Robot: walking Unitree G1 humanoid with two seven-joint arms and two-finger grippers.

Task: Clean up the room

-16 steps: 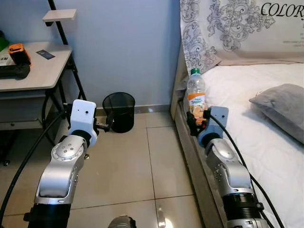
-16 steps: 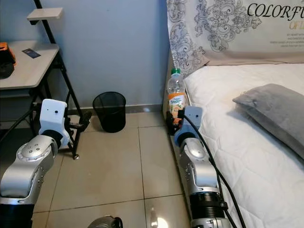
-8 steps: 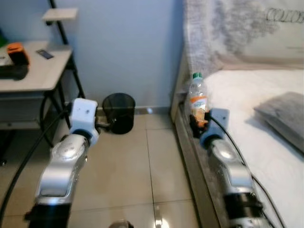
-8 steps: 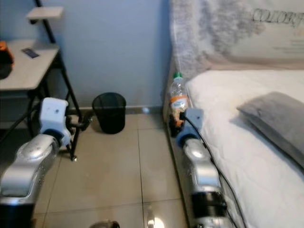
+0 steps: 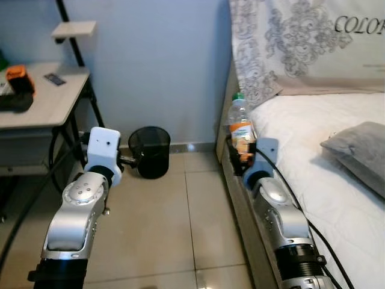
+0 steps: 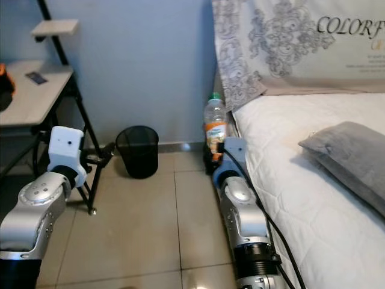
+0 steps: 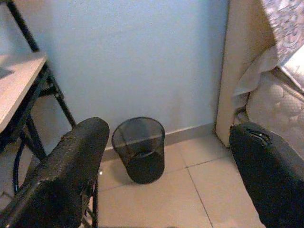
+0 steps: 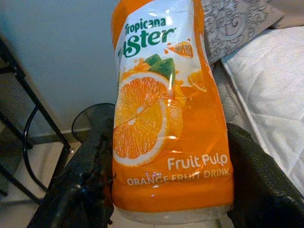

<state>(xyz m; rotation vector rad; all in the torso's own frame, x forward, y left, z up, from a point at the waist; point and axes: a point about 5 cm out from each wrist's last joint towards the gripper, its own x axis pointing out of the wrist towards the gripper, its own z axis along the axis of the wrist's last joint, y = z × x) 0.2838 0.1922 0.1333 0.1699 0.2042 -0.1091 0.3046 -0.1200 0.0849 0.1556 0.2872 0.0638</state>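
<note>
My right gripper [image 5: 240,153] is shut on a clear plastic juice bottle [image 5: 241,123] with an orange label and a green cap, held upright beside the bed edge. In the right wrist view the bottle [image 8: 166,114] sits between both black fingers [image 8: 80,190]. A black mesh wastebasket [image 5: 150,152] stands on the tiled floor against the blue wall, left of the bottle. My left gripper [image 5: 129,161] is raised near the basket's left side, open and holding nothing; in its wrist view the wastebasket [image 7: 140,156] lies between the spread fingers [image 7: 71,175].
A bed [image 5: 313,138] with a white quilted mattress, a grey pillow [image 5: 361,147] and a patterned pillow fills the right. A white desk [image 5: 42,96] on black legs carrying small items stands at the left. Tiled floor [image 5: 180,229] lies between them.
The camera moved and blurred for a moment. The right gripper with the bottle now sits slightly further left and closer to the wall. The left arm holds much the same pose.
</note>
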